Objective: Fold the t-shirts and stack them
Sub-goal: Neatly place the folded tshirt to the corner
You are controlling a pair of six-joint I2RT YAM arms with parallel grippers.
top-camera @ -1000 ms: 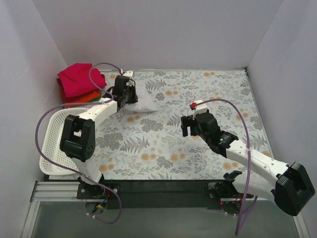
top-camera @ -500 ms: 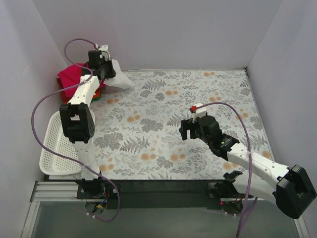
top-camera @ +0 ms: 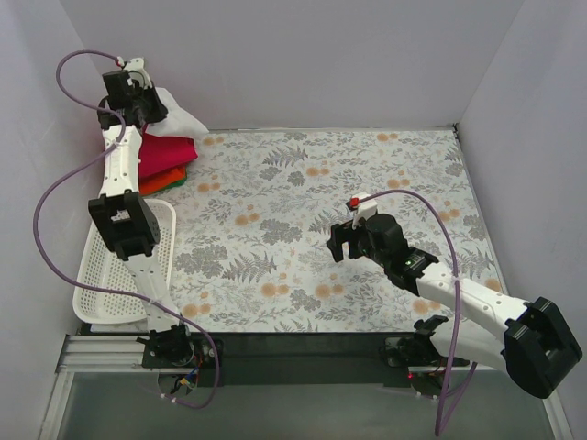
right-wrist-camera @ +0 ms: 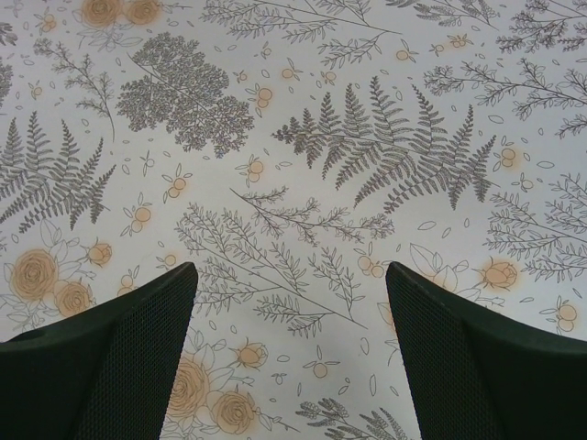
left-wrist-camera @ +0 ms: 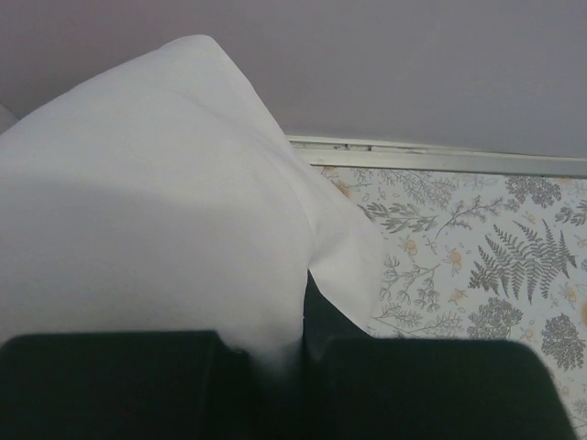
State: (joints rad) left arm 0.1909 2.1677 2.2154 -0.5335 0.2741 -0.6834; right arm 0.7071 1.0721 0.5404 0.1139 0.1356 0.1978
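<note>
Clearly the step in hand is setting the white shirt [top-camera: 179, 112] on the stack [top-camera: 170, 154] of magenta, red-orange and green shirts at the table's [top-camera: 367, 165] far left corner. The left gripper [top-camera: 151, 105] is clamped on the white shirt, holding it up by the back wall, over the far edge of the stack. To do it well, I would bring the bundle toward the middle of the magenta top layer, lower it until the cloth rests flat, and only then let go, so the fold does not spring open or slide off against the wall. The right gripper [top-camera: 341, 240] hangs over the table's middle, well apart, its jaws wide and holding nothing; it could press a loose edge if needed. The top view alone shows the stack, the basket [top-camera: 101, 275] at the near left edge, and both arms together, but not whether the shirt touches the stack. The left wrist view shows the cloth [left-wrist-camera: 156, 202] pinched between the black fingers [left-wrist-camera: 119, 385], a fold drooping beside them. The right wrist view confirms bare floral cloth between its fingers [right-wrist-camera: 110, 357].
</note>
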